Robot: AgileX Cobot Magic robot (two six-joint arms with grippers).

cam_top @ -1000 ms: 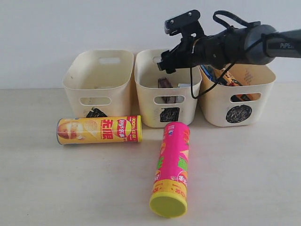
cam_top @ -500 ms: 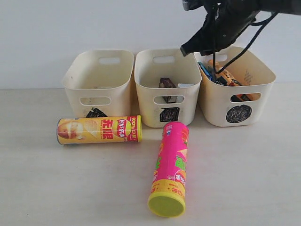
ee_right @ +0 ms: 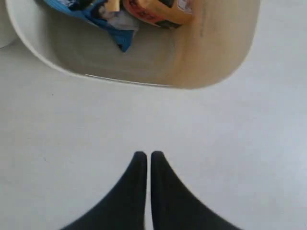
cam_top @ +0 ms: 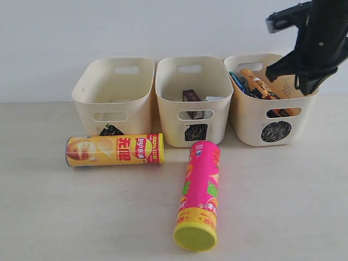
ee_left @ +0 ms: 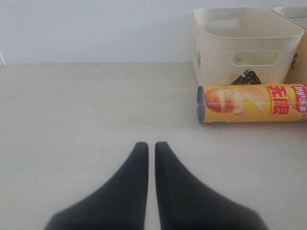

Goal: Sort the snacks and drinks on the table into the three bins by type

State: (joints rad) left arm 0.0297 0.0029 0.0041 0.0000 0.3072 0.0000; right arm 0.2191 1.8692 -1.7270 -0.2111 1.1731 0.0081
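The right gripper (ee_right: 145,154), its two dark fingers pressed together on nothing, hangs just in front of the right bin (ee_right: 216,57), where a blue snack bag (ee_right: 91,12) and an orange snack bag (ee_right: 158,9) lie crumpled together. The left gripper (ee_left: 151,143), fingers likewise closed and empty, hovers low over bare table (ee_left: 72,110), with the yellow chip tube (ee_left: 249,103) on its side nearby. That tube rests just in front of the left bin (cam_top: 89,103), partly hiding its black scribble. A dark carton (cam_top: 191,96) stands inside the middle bin (cam_top: 168,109), marked with a black square. The pink chip tube (cam_top: 200,193) lies on the table in front of the middle bin, its yellow-green lid (cam_top: 194,238) pointing away from the three bins, which stand side by side.
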